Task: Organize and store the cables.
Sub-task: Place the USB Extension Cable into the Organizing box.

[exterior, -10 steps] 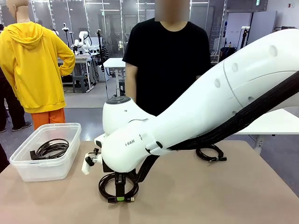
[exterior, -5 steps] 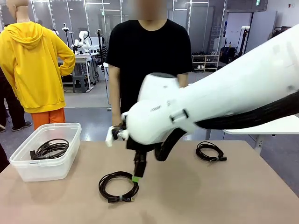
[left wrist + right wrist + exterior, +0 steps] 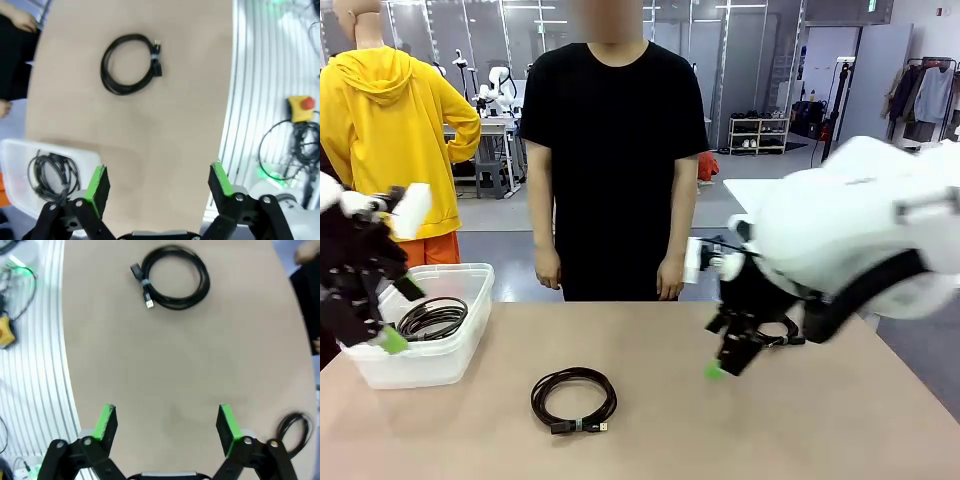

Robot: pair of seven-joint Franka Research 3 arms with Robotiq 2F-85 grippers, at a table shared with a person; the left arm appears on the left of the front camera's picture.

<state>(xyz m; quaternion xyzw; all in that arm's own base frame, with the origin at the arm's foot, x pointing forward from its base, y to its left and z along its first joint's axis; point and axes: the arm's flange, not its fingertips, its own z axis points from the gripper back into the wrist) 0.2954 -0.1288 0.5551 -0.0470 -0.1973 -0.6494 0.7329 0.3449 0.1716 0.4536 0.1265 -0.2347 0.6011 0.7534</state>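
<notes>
One flat cable coil (image 3: 538, 397), plugs (image 3: 588, 427) nearside

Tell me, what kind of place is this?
Probably a robot lab. The left gripper and the right gripper hang open above a table, a coiled cable lies on it, a clear bin holds another cable, and a red stop button on a yellow box sits nearby.

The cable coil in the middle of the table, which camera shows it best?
The right wrist view: the cable coil is seen from above, sharp, with its tie and plug. The left wrist view shows it from above too, less sharp. The front view shows it flattened.
</notes>
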